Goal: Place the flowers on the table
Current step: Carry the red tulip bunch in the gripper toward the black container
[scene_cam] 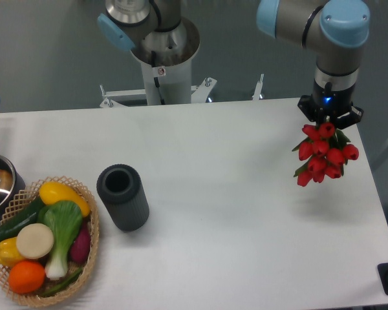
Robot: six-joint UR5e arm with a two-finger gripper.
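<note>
Over the white table, at right of frame, the gripper pinches the flowers, blooms hanging down; they look light, soft, crushable, best held by the stems.

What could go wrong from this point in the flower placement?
The flowers hang blossoms-down from the gripper, above the table near its right edge. Released here, they may land on the blooms, tip sideways, and roll toward that edge. The grip point is hidden, so a slip is hard to rule out.

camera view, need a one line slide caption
End effector holds red flowers above the white table's right side; dark cylinder and produce basket at left.
</note>
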